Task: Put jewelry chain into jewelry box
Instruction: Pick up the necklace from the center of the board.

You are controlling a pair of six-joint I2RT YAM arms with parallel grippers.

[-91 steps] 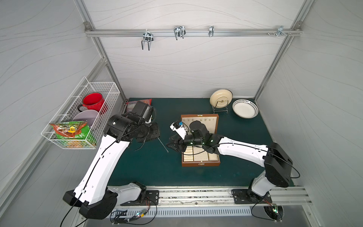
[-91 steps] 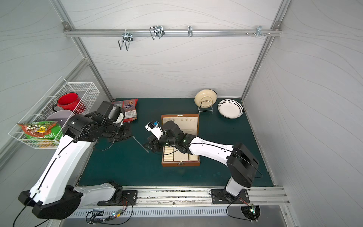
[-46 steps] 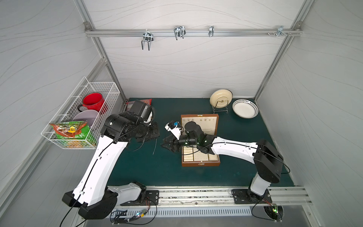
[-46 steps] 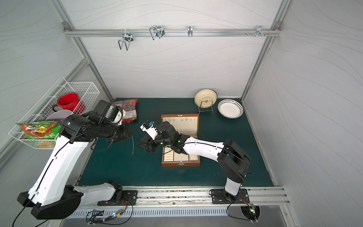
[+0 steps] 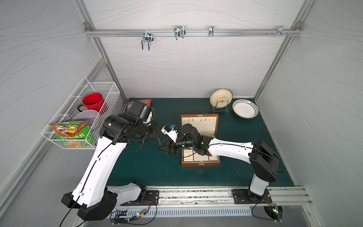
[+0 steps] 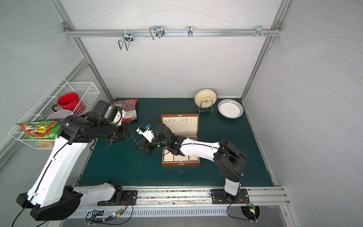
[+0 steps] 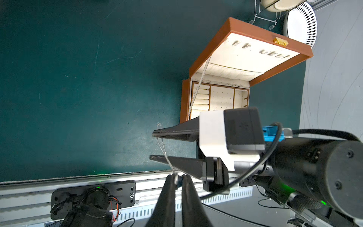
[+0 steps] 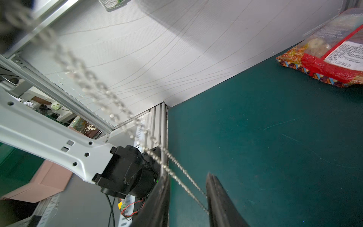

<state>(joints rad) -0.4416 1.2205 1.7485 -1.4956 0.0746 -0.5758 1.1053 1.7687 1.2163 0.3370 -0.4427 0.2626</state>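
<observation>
The jewelry box (image 5: pixel 200 162) (image 6: pixel 180 163) stands open mid-table, brown with cream lining, its lid upright at the back. My left gripper (image 7: pixel 177 176) (image 5: pixel 156 134) is shut on one end of the thin silver jewelry chain (image 7: pixel 164 152), left of the box and above the mat. From there the chain (image 8: pixel 115 107) runs between the fingers of my right gripper (image 8: pixel 188 176) (image 5: pixel 162 147) (image 7: pixel 151 145). That gripper is open, its jaws a short way apart, and the chain touches one finger. The right arm reaches leftward over the box's left part (image 7: pixel 184 102).
A red snack packet (image 6: pixel 128 109) (image 8: pixel 324 53) lies at the back left. A wire basket (image 5: pixel 102 118) on the left wall holds a red mug and a green packet. A cream plate on a stand (image 5: pixel 221 98) and a patterned bowl (image 5: pixel 245 109) sit at the back right.
My right gripper has moved left, away from the box, up to the left gripper, and its jaws have narrowed. The chain that hung from the left gripper now passes between the right fingers.
</observation>
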